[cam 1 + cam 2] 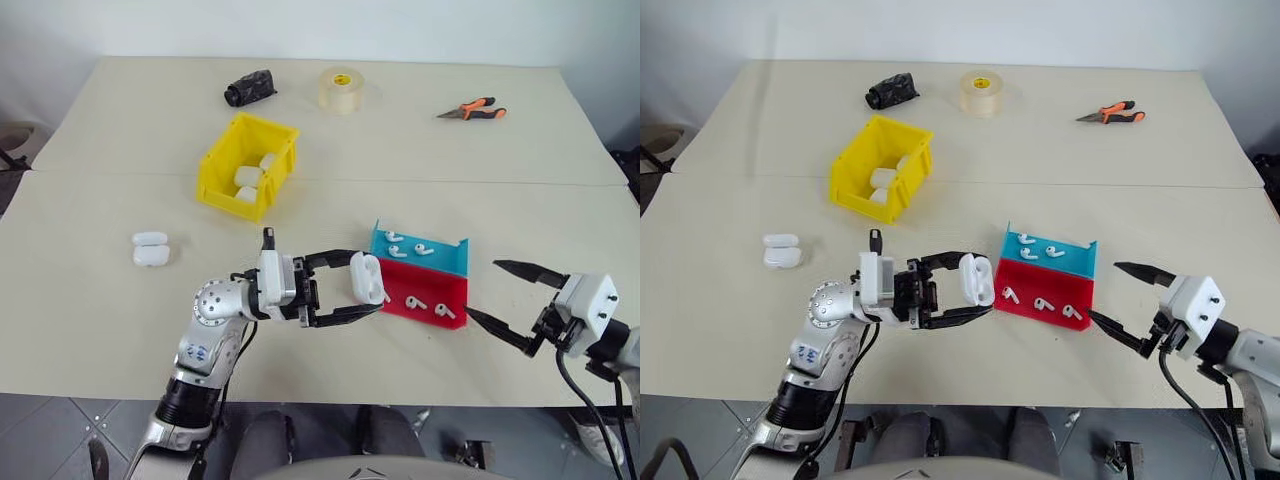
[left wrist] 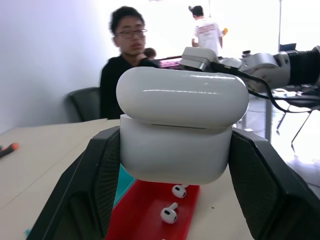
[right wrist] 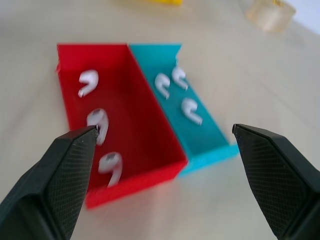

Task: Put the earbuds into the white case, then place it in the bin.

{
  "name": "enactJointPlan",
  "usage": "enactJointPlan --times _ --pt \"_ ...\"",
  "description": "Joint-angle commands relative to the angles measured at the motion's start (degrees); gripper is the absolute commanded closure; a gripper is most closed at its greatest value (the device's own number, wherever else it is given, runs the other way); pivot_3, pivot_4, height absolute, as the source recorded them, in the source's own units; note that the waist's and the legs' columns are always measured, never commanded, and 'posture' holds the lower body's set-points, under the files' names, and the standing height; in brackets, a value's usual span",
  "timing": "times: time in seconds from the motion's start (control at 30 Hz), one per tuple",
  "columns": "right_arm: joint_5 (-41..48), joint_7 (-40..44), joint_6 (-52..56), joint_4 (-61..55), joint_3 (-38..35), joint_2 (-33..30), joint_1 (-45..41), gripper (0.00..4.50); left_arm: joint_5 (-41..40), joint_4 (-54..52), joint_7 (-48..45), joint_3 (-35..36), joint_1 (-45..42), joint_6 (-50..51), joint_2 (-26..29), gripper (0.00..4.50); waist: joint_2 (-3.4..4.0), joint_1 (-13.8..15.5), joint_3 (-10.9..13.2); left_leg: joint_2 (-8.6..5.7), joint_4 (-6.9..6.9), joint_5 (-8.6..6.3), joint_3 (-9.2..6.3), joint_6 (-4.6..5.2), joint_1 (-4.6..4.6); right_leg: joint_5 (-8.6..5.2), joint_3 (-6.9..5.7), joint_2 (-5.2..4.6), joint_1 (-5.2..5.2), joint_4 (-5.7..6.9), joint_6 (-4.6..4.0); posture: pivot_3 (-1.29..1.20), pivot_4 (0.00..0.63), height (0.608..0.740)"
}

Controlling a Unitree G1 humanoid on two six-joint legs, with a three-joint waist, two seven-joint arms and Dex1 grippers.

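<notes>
My left gripper (image 1: 372, 282) is shut on a white case (image 1: 366, 278), holding it above the table just left of the trays; the case (image 2: 182, 125) sits between both fingers. Several earbuds lie in the red tray (image 1: 428, 290) and the blue tray (image 1: 445, 262), such as one earbud (image 1: 415, 302) in the red and another (image 3: 191, 111) in the blue. The yellow bin (image 1: 215, 180) stands farther back on the left with white cases inside. To the right of the trays, my right gripper (image 1: 482, 288) is open and empty, its fingertips pointing at the trays (image 3: 145, 135).
One more white case lies on the table at the left. At the back are a black object (image 1: 250, 88), a tape roll (image 1: 342, 88) and orange-handled pliers (image 1: 472, 110). A seated person (image 2: 125, 60) is beyond the table.
</notes>
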Motion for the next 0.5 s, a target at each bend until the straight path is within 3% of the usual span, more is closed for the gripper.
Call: enactJointPlan --times 0.03,0.17,0.3,0.5 --pt "2.4 0.6 0.9 -4.4 -2.8 -0.9 2.2 0.0 -0.5 1.4 -2.1 -0.9 -1.0 -2.1 0.2 1.68 0.01 -0.1 0.0 0.0 0.0 0.0 0.0 0.0 0.01 0.0 0.0 0.0 0.0 0.0 0.0 0.0 0.15 0.74" --pt "4.1 -1.5 15.2 -11.2 -0.5 -7.8 1.5 0.0 -0.5 2.3 -2.7 -0.5 -1.1 -2.3 1.7 1.68 0.05 -0.2 0.0 0.02 0.0 0.0 0.0 0.0 0.01 0.0 0.02 0.01 0.0 0.0 0.0 0.0 0.15 0.74" --pt "3.3 -4.5 32.1 -16.1 7.7 -18.1 -6.6 0.0 -0.7 2.4 -2.7 -0.4 -0.5 -2.5 2.3 1.68 0.05 -0.2 0.0 0.07 0.12 0.0 -0.12 0.0 0.01 0.0 0.0 0.04 0.03 0.02 0.0 0.0 0.15 0.74" --pt "5.1 -6.7 48.3 -17.9 15.9 -24.5 -17.5 0.0 0.0 0.7 -1.6 -0.8 1.2 -2.7 2.8 1.68 0.05 0.2 0.0 0.03 0.44 -0.06 -0.58 0.1 -0.32 0.0 -0.35 0.0 0.15 -0.05 0.0 0.0 0.15 0.74"
